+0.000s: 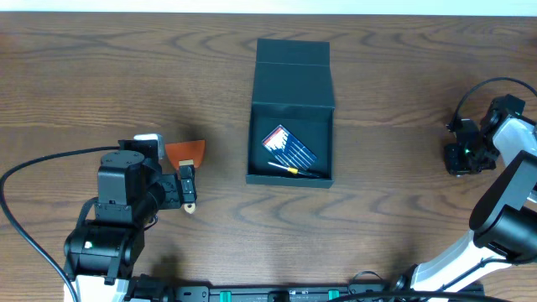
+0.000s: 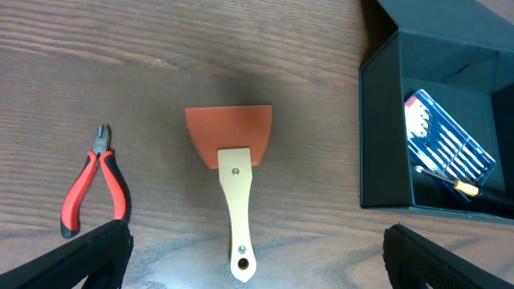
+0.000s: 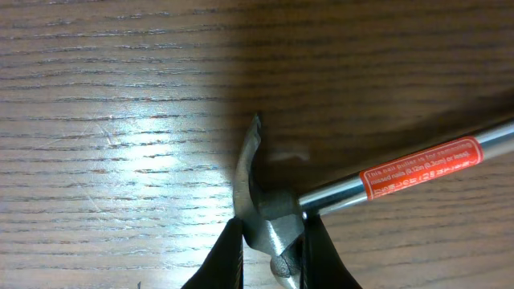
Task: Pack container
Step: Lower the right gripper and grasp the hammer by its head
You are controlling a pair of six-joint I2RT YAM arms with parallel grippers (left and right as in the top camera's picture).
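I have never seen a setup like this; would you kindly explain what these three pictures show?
Two robot arms, left and right, work at a wooden table. One picture looks down from above; the other two come from cameras on each wrist. An open dark green box holds a packet of small screwdrivers. Nearby lie a scraper and red pliers. The left gripper hangs open over the scraper, holding nothing. The right gripper is closed on the head of a hammer.
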